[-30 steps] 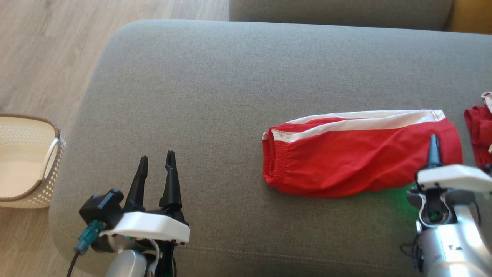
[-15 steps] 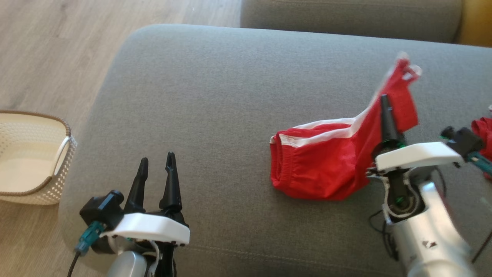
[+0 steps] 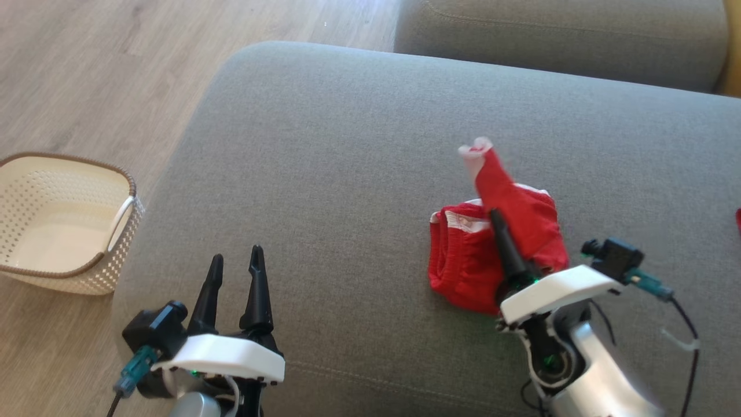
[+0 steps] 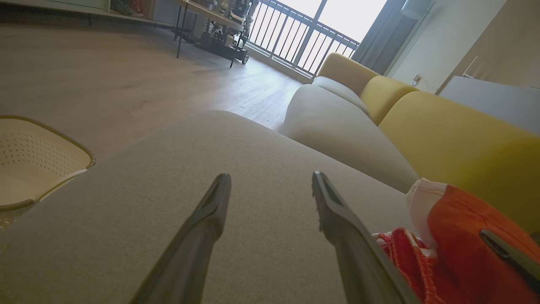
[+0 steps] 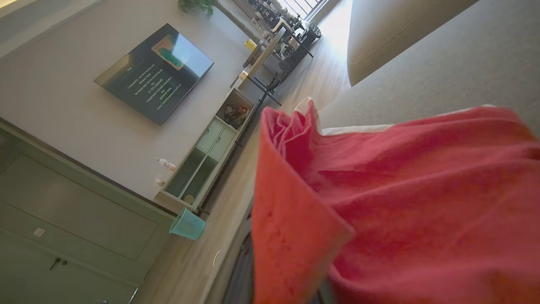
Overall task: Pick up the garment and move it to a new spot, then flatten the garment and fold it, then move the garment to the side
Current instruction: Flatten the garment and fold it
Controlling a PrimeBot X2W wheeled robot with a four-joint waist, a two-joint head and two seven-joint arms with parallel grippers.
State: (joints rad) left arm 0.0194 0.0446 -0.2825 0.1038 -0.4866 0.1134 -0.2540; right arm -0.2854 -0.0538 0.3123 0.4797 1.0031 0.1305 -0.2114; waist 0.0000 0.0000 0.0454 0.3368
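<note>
The garment point(image 3: 463, 269) is a pair of red shorts with a white stripe, lying on the grey sofa cushion point(image 3: 347, 145). Its right end is lifted and drawn leftward over the rest, and a white-edged corner sticks up. My right gripper point(image 3: 496, 223) is shut on that raised cloth. In the right wrist view the red garment point(image 5: 400, 202) hangs close in front and hides the fingers. My left gripper point(image 3: 236, 255) stands open and empty at the lower left, well apart from the cloth. In the left wrist view its fingers point(image 4: 271, 177) are spread over bare cushion, with the garment point(image 4: 455, 236) to the right.
A cream perforated basket point(image 3: 124, 202) stands on the wooden floor left of the sofa and shows again as the basket point(image 4: 63, 139). A sliver of another red cloth point(image 3: 738, 220) sits at the right edge. A second grey cushion point(image 3: 550, 40) lies behind.
The right gripper has lifted the garment's right end and carried it left over the rest, bunching the shorts. The camera has shifted, too. The left gripper has moved only slightly.
</note>
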